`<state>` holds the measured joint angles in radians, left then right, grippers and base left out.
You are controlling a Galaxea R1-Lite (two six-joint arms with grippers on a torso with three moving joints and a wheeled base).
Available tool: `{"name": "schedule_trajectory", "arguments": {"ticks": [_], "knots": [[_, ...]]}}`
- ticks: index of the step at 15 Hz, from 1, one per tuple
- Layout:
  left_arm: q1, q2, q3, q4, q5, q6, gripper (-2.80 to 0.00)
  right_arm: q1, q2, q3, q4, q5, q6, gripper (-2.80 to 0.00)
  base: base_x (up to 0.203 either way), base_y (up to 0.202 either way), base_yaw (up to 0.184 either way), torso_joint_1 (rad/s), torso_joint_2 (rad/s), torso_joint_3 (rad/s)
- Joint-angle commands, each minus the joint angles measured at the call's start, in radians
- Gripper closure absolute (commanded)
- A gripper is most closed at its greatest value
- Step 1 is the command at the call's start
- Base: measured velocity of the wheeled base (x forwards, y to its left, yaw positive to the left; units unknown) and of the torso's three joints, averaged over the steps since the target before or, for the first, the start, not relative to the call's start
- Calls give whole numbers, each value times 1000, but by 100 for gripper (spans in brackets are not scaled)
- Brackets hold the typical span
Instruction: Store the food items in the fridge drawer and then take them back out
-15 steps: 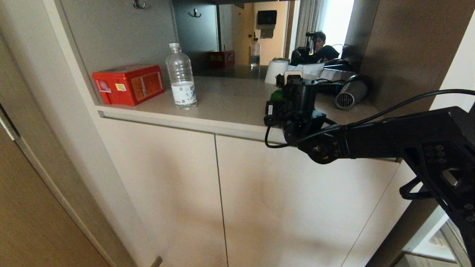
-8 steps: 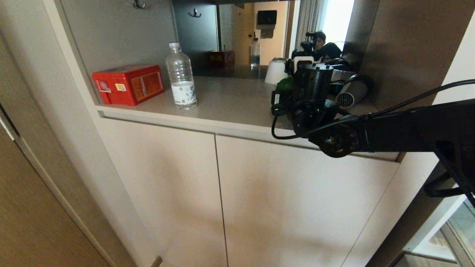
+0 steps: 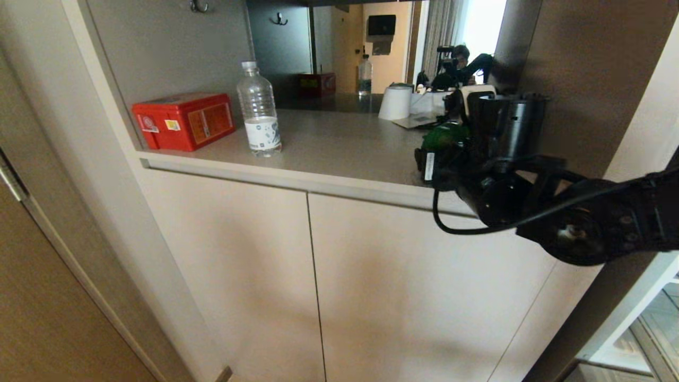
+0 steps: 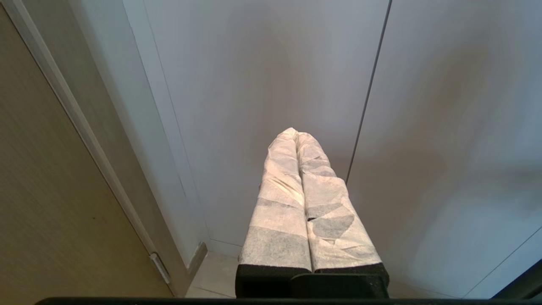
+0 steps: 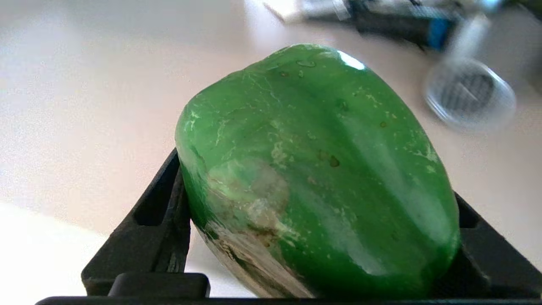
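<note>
Pepper (image 5: pixel 313 178) sat clamped between our right pincer's (image 3: pixel 443 146) wide-spread jaws above the counter (image 3: pixel 339 143); we judged a steady, level carry toward the fridge best, grip unchanged.

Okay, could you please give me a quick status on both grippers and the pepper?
Right gripper shut on bell pepper, above the counter. Left gripper shut, empty, parked facing cabinet doors. Hair dryer nearby on the counter.
</note>
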<state>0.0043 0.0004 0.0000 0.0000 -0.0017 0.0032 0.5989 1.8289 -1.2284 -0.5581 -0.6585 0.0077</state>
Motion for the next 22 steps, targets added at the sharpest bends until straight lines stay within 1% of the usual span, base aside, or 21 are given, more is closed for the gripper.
{"name": "schedule_trajectory", "arguments": {"ticks": [1, 5, 7, 9, 13, 22], "knots": [[0, 0, 0, 0, 0, 0, 0, 12, -171, 152, -7, -8, 4, 0, 0, 0, 0, 0, 0, 0], [0, 0, 0, 0, 0, 0, 0, 21, -415, 463, -16, -9, 43, 0, 0, 0, 0, 0, 0, 0], [0, 0, 0, 0, 0, 0, 0, 22, -511, 577, -20, 7, 69, 0, 0, 0, 0, 0, 0, 0], [0, 0, 0, 0, 0, 0, 0, 24, -572, 657, -21, 22, 79, 0, 0, 0, 0, 0, 0, 0], [0, 0, 0, 0, 0, 0, 0, 27, -611, 720, -22, 30, 84, 0, 2, 3, -21, 0, 1, -1], [0, 0, 0, 0, 0, 0, 0, 28, -665, 773, -20, 30, 77, 0, 1, 7, -169, 3, 4, 1]]}}
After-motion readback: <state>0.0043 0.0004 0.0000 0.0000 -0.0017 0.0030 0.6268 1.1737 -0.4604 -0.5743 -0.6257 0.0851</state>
